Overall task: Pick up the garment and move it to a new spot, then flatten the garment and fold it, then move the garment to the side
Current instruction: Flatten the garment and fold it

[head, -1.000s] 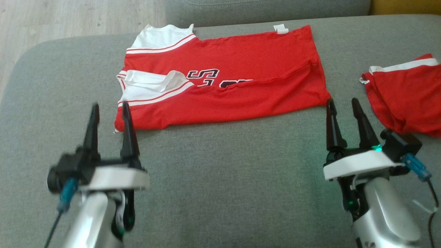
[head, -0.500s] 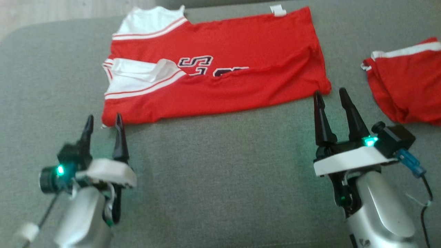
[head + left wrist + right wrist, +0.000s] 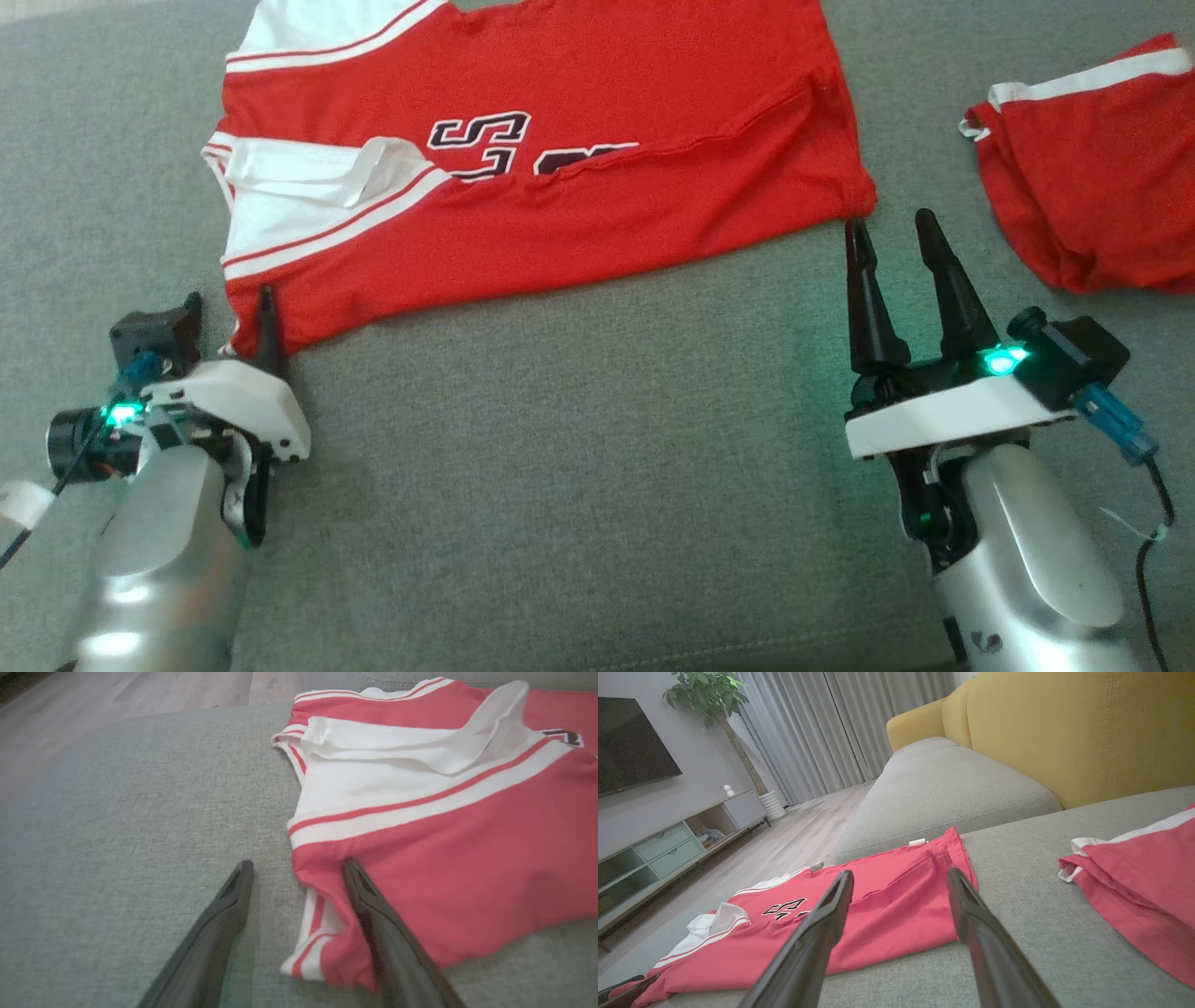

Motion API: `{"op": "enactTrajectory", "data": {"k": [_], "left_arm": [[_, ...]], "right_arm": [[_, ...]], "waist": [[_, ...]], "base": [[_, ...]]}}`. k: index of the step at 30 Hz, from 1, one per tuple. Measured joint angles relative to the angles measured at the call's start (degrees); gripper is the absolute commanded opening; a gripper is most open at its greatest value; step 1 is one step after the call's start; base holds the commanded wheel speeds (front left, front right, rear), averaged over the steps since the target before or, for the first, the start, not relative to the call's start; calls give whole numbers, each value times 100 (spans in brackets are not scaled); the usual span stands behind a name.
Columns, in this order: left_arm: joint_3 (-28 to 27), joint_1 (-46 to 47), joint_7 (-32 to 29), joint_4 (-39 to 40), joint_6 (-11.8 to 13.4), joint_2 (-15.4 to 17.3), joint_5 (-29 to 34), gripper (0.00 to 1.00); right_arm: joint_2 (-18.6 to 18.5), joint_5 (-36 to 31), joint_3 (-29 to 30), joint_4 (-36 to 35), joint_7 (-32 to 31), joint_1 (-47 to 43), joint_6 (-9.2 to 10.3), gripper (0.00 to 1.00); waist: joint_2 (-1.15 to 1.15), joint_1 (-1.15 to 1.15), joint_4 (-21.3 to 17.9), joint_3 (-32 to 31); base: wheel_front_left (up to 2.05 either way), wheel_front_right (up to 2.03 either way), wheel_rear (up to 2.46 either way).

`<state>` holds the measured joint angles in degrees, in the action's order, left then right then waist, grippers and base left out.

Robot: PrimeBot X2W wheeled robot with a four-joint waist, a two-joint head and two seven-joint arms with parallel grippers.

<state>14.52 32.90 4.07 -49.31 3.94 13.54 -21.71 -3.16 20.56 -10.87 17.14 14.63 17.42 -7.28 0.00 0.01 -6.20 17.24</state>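
Your left gripper (image 3: 230, 297), jaws wide, straddles the red shirt (image 3: 560, 187) at its near-left corner; your right gripper (image 3: 888, 221), also wide, waits just short of the near-right corner. The shirt lies lengthwise left to right on the sofa (image 3: 579, 448)

We see a red garment (image 3: 579, 205) with white shoulder panels, thin red stripes and black lettering edged in white. The second cloth (image 3: 1092, 205) is red with a white band. The sofa (image 3: 579, 467) is plain grey, its back (image 3: 1064, 728) yellow.
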Motion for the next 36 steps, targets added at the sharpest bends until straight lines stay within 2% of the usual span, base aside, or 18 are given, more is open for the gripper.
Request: {"op": "enactTrajectory", "data": {"k": [1, 2, 3, 8, 12, 17, 21, 27, 32, 33, 34, 35, 36], "left_arm": [[0, 0, 0, 0, 0, 0, 0, 78], [14, 45, -40, -68, -35, -4, -2, 13], [31, 73, -55, -126, -59, -13, -1, 0], [56, 69, 125, -289, -183, -136, -18, 0], [122, 48, 638, -186, -243, -216, -15, 0], [240, 66, 949, 386, -450, -383, 13, 0], [301, 68, 1020, 915, -454, -447, 123, 0], [465, 63, 1023, 1563, -553, -572, 219, 0], [566, 35, 1031, 1834, -554, -577, 263, 0], [575, 22, 1031, 1855, -554, -578, 263, 0], [577, 5, 1031, 1866, -554, -578, 263, 0], [577, -12, 1031, 1866, -553, -576, 263, 0], [577, -57, 1029, 1834, -547, -572, 263, 0]], "right_arm": [[0, 0, 0, 0, 0, 0, 0, 100], [0, 11, 1, 4, 0, 0, 0, 100], [0, 11, 2, 19, 0, 0, 0, 100], [3, -290, 90, 647, -68, 59, 0, 100], [2, -675, 579, 1219, -480, 439, 0, 100], [4, -1564, 1141, 1885, -1217, 1160, 0, 100], [-2, -2128, 1533, 2383, -1696, 1545, 0, 100], [-7, -2874, 2172, 3134, -2151, 1933, 0, 100], [-15, -3439, 2312, 3466, -2404, 2244, 0, 100], [-16, -3512, 2316, 3530, -2448, 2326, 0, 76], [-20, -3557, 2324, 3576, -2471, 2383, 0, 10], [-20, -3584, 2329, 3619, -2473, 2426, 0, 0], [-18, -3593, 2314, 3706, -2443, 2436, 0, 0]], "waist": [[0, 0, 0, 0], [0, 0, -2, -20], [0, -1, 0, -45], [0, -1, 66, -209], [0, 0, 197, -321], [0, -1, 425, -392], [0, -1, 618, -385], [0, 0, 854, -285], [0, 0, 973, -172], [0, 0, 989, -159], [0, 0, 1004, -150], [0, 0, 1012, -149], [0, 0, 1008, -183]], "base": [[0, 0, 0], [0, 0, 0], [0, 0, 0], [0, 0, 0], [0, 0, 0], [0, 0, 0], [0, 0, 0], [0, 0, 0], [0, 0, 0], [0, 0, 0], [0, 0, 0], [0, 0, 0], [0, 0, 0]]}}
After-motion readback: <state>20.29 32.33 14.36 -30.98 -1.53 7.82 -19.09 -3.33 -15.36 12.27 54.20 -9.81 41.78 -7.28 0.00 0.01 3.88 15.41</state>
